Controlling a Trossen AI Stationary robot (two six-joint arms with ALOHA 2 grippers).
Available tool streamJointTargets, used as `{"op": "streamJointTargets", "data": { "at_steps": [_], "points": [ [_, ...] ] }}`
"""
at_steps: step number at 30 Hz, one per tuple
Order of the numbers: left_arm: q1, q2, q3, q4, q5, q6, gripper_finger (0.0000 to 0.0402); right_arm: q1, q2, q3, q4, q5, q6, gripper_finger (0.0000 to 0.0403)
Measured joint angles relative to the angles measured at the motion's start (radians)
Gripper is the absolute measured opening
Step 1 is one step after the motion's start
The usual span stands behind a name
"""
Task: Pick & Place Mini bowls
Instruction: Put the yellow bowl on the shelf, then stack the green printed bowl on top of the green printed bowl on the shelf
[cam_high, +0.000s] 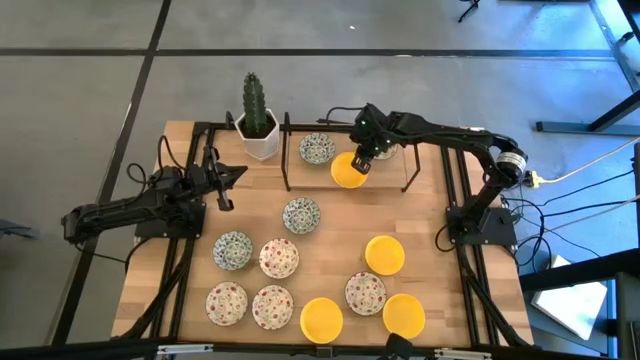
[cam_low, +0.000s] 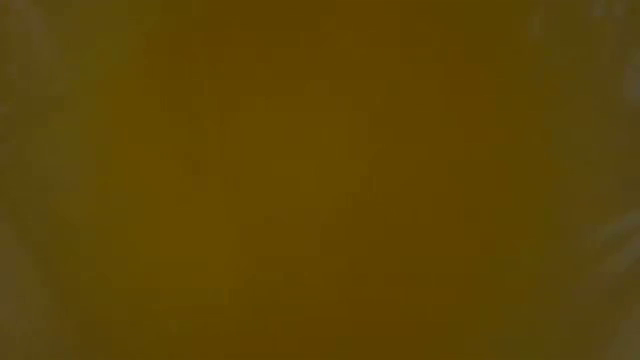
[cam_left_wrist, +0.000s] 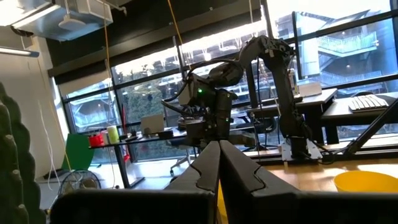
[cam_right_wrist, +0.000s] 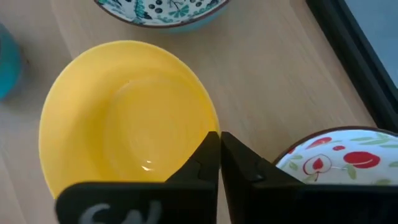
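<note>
Yellow bowl: round, glossy, shallow, empty, on far part of wooden table within black frame, beside blue-green patterned bowl. Right gripper clenched on its rim. Red-speckled bowl just beside. Other small bowls lie empty across near half. Left gripper clenched, grasping nothing, near cactus in white pot. Low view all murky yellow-brown. Glazed windows behind.

- You have a wooden table carrying 12 mini bowls: 4 yellow, 5 red-speckled, 3 blue-green.
- You see a white cactus pot at its far edge, beside a black frame.
</note>
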Motion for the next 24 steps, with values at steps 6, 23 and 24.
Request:
{"op": "streamJointTargets", "data": {
  "at_steps": [6,23,24],
  "points": [
    [0.0,0.0,0.0,0.005,0.0,-0.004,0.0002,0.0,0.0,0.0,0.0,0.0,0.0,0.0033],
    [0.0,0.0,0.0,0.006,0.001,-0.003,0.0001,0.004,-0.023,0.085,-0.01,0.01,-0.017,0.0105],
    [0.0,0.0,0.0,0.006,0.001,-0.003,0.0001,0.012,-0.036,0.097,-0.005,-0.014,-0.031,0.0106]
  ]
}}
